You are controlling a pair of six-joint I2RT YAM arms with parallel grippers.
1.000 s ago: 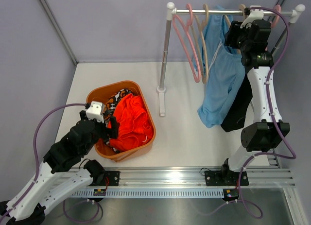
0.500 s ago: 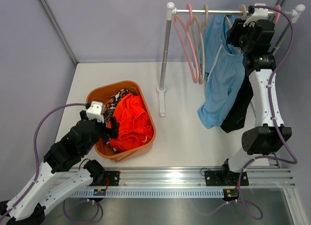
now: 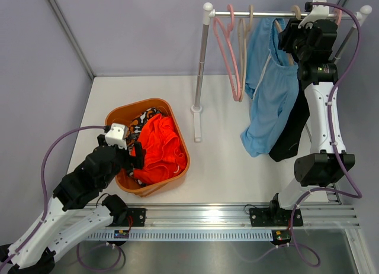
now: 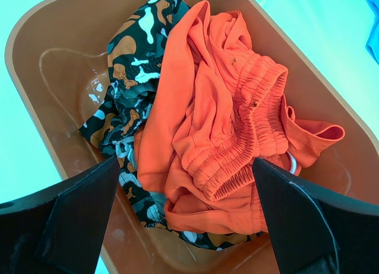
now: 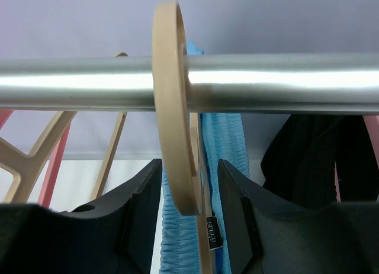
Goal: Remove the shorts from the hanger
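Note:
Light blue shorts [image 3: 269,96] hang from a beige hanger [image 5: 172,108] hooked over the metal rail [image 3: 260,14]. Black shorts [image 3: 293,132] hang just behind them, to the right. My right gripper [image 3: 296,26] is up at the rail. In the right wrist view its jaws [image 5: 189,167] straddle the beige hook, open, with a small gap on each side. My left gripper [image 4: 185,161] hovers open over the orange basket [image 3: 177,129]. Bright orange shorts [image 4: 219,108] and camouflage shorts [image 4: 136,61] lie in that basket.
One pink hanger [image 3: 231,55] and a bare beige one [image 3: 243,49] hang on the rail's left part. The rack's upright pole [image 3: 201,67] stands mid-table on a small foot. Grey walls close in the table on the left, back and right.
My right gripper has risen a little toward the rail and its jaws have narrowed around the beige hook. The hangers have swung slightly. The left arm has not moved.

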